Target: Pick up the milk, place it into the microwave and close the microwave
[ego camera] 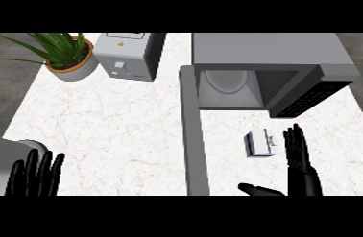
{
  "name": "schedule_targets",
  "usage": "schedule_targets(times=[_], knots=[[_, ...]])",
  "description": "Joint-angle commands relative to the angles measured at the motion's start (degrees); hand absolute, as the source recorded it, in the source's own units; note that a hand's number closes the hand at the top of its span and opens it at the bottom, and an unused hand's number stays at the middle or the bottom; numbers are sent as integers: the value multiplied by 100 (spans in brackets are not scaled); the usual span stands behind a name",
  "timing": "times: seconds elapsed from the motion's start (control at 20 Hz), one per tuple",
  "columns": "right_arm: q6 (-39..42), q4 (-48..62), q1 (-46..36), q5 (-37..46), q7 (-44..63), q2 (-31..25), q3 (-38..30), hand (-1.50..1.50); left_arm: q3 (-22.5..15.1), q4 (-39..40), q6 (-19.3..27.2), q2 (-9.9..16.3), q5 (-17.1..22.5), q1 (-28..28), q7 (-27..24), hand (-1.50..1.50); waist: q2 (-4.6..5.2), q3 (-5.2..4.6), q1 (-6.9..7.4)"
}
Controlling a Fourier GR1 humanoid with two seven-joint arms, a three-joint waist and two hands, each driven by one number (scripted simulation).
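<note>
The milk point(260, 144), a small carton, stands on the white surface point(113, 121) directly in front of the microwave point(269, 63) opening, near the view's right side. The microwave door point(193, 135) is swung fully open and extends toward the lower edge as a long grey bar just left of the milk. The right hand point(297, 154) is open, fingers straight and pointing up, thumb spread left; its fingers are just right of the milk, not curled round it. The left hand point(35, 176) rests open at the lower left edge, fingers up. A toaster point(127, 56) and potted plant point(71, 56) sit along the far edge, well apart from the milk. Bare surface lies between them and the door.
</note>
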Motion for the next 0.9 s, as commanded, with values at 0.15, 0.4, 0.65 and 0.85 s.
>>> schedule_targets(times=[0.15,0.4,0.65,0.85], knots=[[40,1659,-647,-391,-856,-170,-855,-150,-17,-286,-85,74,162,310,-38,-150,4,2,14],[70,2696,-1136,-467,-1350,-203,-1011,-150,-254,-195,-351,69,-36,1014,-706,-150,-1,2,44],[16,3605,-1244,-275,-2295,-61,-1025,-150,-130,-71,-327,90,126,790,-580,-150,2,1,13],[171,4142,-1600,-394,-2585,-275,-1285,-150,-149,126,-354,83,7,868,-864,-150,0,0,12]])
